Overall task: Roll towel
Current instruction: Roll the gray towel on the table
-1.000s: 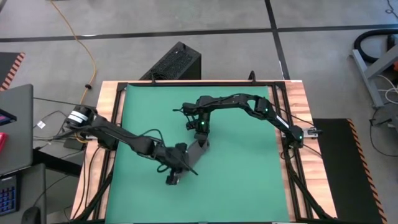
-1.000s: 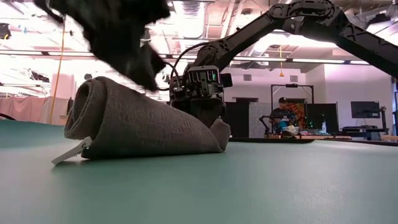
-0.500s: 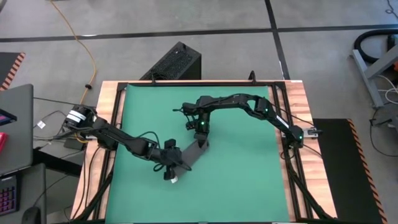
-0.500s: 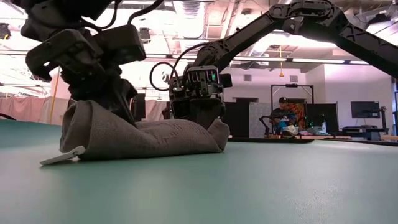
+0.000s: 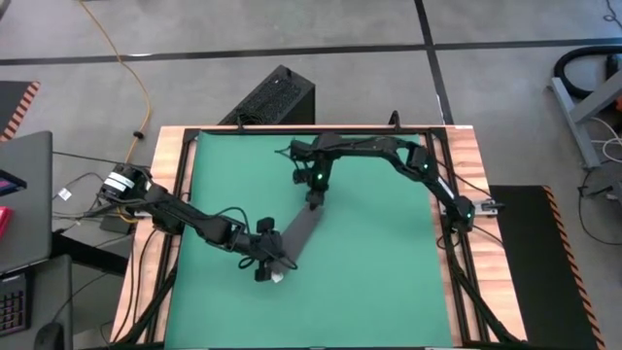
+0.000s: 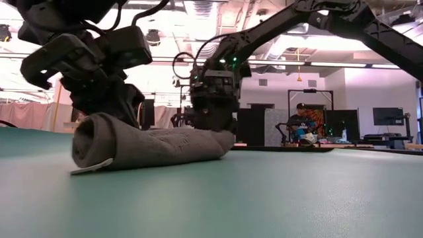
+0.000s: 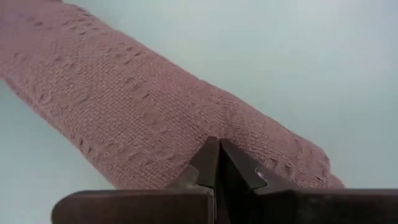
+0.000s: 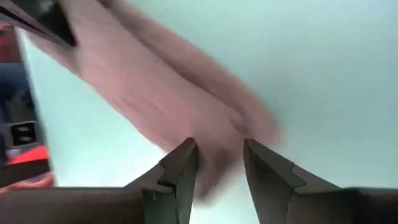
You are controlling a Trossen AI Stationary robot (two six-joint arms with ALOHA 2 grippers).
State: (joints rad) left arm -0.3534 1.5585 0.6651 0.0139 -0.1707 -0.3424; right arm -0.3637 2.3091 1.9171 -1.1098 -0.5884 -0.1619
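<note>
Left gripper (image 5: 268,266): fingers pressed together, tips resting on the near end of the towel (image 5: 296,233). Right gripper (image 5: 313,199): fingers spread, poised at the towel's far end, nothing pinched. Towel: dark grey, rolled into a long tube, lying diagonally on the green mat (image 5: 379,272) between both grippers.

Looking like a robotics lab or open workshop floor: wood-edged test table (image 5: 465,156) carrying a green mat (image 5: 379,262), sitting on grey concrete floor (image 5: 505,87) with black tape lines. Orange cable (image 5: 136,83) trailing across it. Monitors (image 6: 388,116) glowing in back, a person (image 6: 301,125) sitting at a bench, ceiling strip lights (image 6: 344,64) running overhead.
</note>
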